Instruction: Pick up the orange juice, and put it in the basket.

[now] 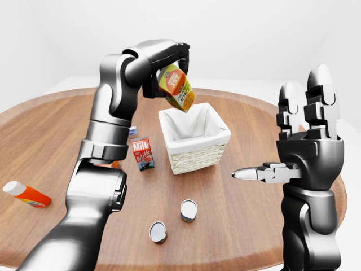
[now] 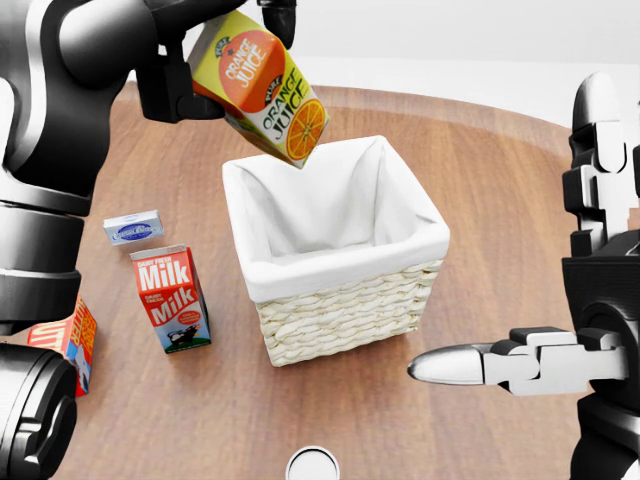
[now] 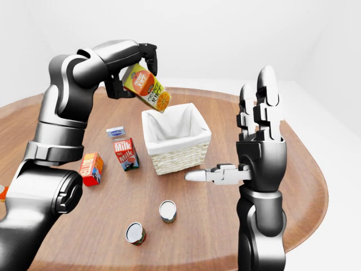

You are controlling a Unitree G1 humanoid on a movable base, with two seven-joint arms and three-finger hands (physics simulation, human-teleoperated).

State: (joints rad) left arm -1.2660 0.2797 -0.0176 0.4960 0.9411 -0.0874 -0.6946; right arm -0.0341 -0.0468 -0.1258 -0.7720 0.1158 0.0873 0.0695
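The left hand [image 2: 225, 50] is closed around the orange juice [image 2: 262, 88] carton and holds it up in the air, in the upper left of the head view. The carton is tilted, with one corner pointing down, right over the upper left edge of the basket [image 2: 345, 310]. It is not inside the basket, and I cannot tell if the low corner touches the white cloth that lines the basket. The basket is woven and pale and sits in the middle of the round wooden surface [image 2: 480, 170]. The right hand [image 3: 256, 132] stands on the right side of the eye views with its fingers [image 3: 266, 90] pointing straight up and its thumb sticking out toward the left; it is open and holds nothing. To the left of the basket in the head view stands a red milk carton [image 2: 172, 297], upright and apart from the basket. Just above it lies a small flat white and blue box [image 2: 133, 227]. At the left edge a red butter box [image 2: 72, 345] peeks out from behind the left arm. In the left-eye view two cans [image 1: 188, 210] sit near the bottom middle of the surface, near each other but not touching. Far at the left edge of that view an orange bottle [image 1: 26, 193] with a white cap lies on its side.
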